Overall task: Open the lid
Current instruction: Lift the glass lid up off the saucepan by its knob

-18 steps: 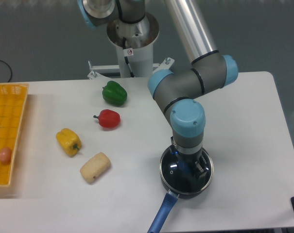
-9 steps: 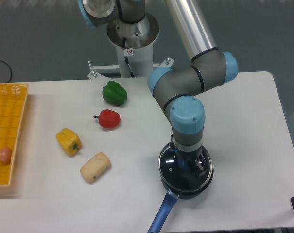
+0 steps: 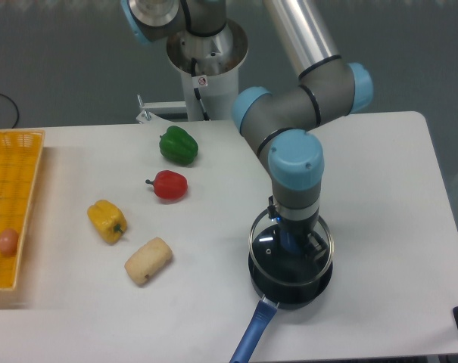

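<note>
The gripper (image 3: 291, 243) points straight down over the saucepan (image 3: 289, 274) at the near right of the desk (image 3: 380, 197). The lid (image 3: 268, 243) sits just above the pan rim, its knob hidden behind the wrist. Whether the jaws are clamped on the knob cannot be told. The pan handle is cut off at the near edge.

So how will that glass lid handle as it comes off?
The lid is glass with a thin metal rim, so probably stiff, breakable and slick. Held only at its middle by the gripper, it may tilt over the pan.
</note>
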`<control>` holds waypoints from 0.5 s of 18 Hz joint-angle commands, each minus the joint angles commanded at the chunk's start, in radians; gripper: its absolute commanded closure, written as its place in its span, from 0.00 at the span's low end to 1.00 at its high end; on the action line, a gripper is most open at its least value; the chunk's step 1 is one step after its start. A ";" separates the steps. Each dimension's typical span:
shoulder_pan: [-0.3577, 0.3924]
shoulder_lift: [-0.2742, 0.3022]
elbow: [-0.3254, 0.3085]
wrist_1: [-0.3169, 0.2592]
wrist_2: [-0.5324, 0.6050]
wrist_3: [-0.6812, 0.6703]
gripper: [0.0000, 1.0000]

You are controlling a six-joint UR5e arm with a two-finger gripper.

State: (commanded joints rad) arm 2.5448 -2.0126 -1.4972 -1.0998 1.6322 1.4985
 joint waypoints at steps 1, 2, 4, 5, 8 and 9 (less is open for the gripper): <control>0.008 0.008 0.000 -0.006 -0.003 0.014 0.37; 0.015 0.018 -0.002 -0.014 -0.005 0.020 0.37; 0.031 0.026 -0.002 -0.029 -0.015 0.035 0.37; 0.035 0.029 -0.002 -0.037 -0.018 0.043 0.37; 0.040 0.040 -0.002 -0.040 -0.028 0.052 0.37; 0.043 0.040 -0.002 -0.041 -0.028 0.052 0.37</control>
State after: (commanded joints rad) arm 2.5878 -1.9727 -1.4987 -1.1413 1.6045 1.5509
